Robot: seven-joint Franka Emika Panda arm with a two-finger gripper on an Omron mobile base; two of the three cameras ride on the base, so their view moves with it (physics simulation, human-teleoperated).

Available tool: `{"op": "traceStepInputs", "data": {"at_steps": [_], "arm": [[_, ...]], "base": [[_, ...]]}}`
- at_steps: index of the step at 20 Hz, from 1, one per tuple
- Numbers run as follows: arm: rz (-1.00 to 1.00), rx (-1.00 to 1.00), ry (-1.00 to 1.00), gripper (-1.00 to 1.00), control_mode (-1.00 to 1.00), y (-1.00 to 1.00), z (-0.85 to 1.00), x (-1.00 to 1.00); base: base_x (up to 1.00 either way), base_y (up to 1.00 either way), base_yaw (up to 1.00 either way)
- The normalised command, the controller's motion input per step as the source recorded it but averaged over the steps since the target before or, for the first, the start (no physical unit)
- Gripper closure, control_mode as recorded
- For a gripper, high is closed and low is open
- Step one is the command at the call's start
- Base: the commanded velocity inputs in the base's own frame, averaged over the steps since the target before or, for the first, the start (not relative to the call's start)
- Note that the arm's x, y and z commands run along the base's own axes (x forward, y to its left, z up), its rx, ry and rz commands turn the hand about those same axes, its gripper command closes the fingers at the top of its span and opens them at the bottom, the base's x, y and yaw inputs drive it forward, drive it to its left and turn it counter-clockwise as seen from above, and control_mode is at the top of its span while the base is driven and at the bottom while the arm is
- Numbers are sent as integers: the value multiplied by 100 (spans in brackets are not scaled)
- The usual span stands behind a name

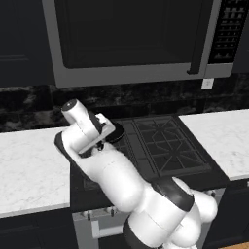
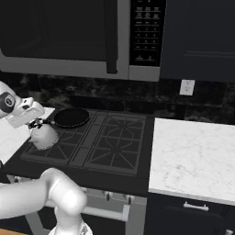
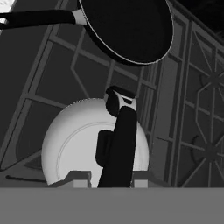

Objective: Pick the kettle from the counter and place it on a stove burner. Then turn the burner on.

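Close beneath the hand camera, the gripper (image 3: pixel 114 175) is clamped on the black handle of the kettle (image 3: pixel 70 144), whose white dome hangs tilted above the stove burner (image 2: pixel 48 151) at the cooktop's front left corner. Behind it, on the rear left grate, lies a black frying pan (image 2: pixel 71 117), its handle reaching toward the counter (image 1: pixel 26 165) at the cooktop's left edge.
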Motion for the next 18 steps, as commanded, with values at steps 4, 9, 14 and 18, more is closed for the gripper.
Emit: {"op": "traceStepInputs", "data": {"at_steps": [4,9,14,18], "arm": [[-7,1,2,100,-100,-49,0,4],[0,0,-3,100,-100,0,0,4],[0,6,-2,100,-100,0,0,19],[0,9,0,100,-100,0,0,13]], "base": [[0,0,0],[0,0,0],[0,0,0],[0,0,0]]}}
